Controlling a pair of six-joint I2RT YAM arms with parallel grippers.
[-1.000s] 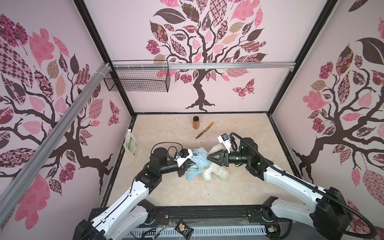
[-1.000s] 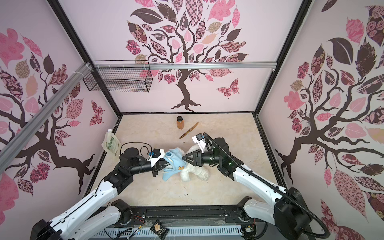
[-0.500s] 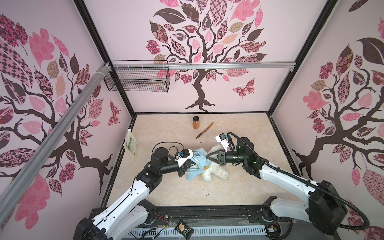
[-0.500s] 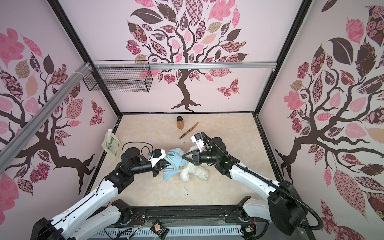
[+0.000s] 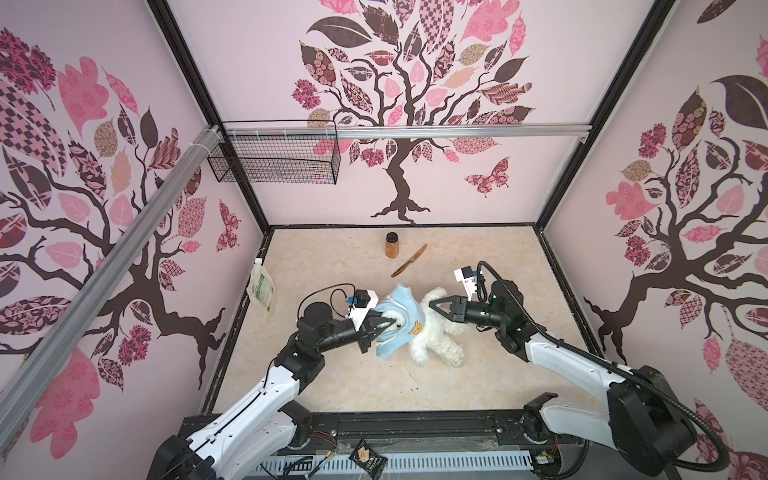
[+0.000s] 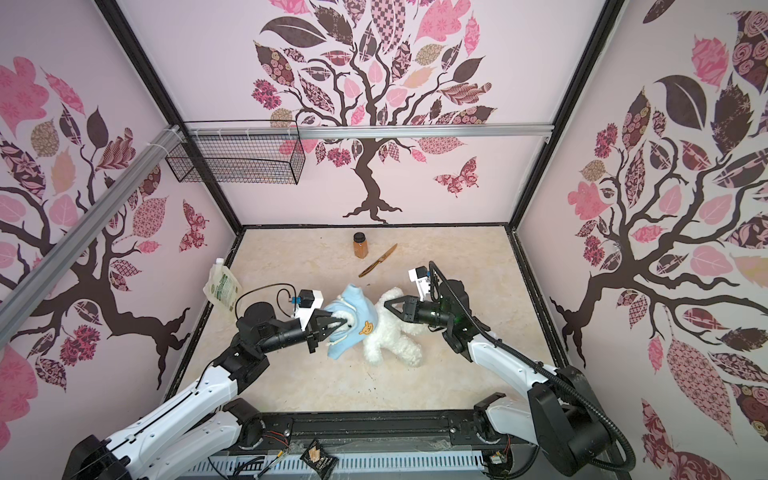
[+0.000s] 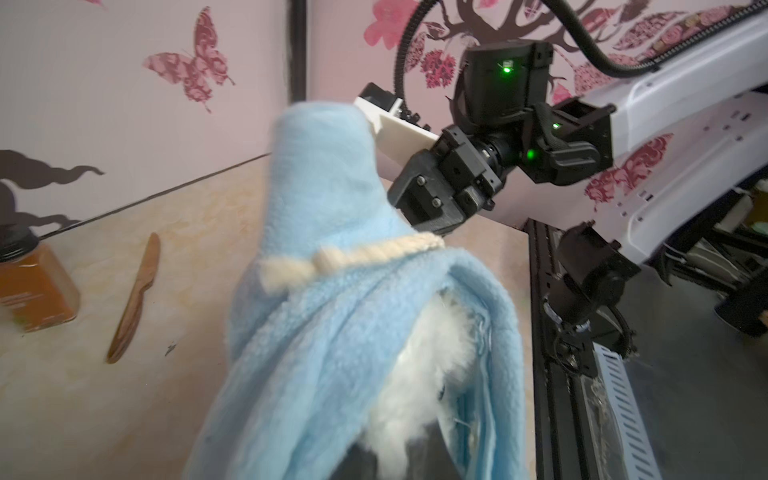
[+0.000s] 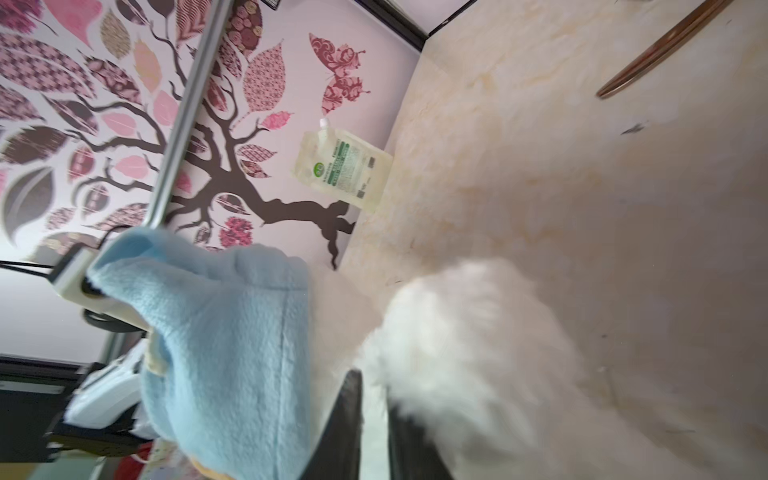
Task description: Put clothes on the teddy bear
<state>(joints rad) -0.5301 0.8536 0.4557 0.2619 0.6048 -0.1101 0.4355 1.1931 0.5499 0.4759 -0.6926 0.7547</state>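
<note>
One teddy bear, held up above mid-table; we log light blue shirt over its head and torso, sleeves seemingly unfilled. Left gripper clamps the shirt; right gripper at fur, jaws slightly open.

Two arms, white shells, black joints.
Left arm: white wrist-camera housing, thin black looped cable.
Right arm: ribbed black cable conduit, green indicator lights, white camera mount.
Right gripper: black, screw-fastened, pointed jaws.
</note>
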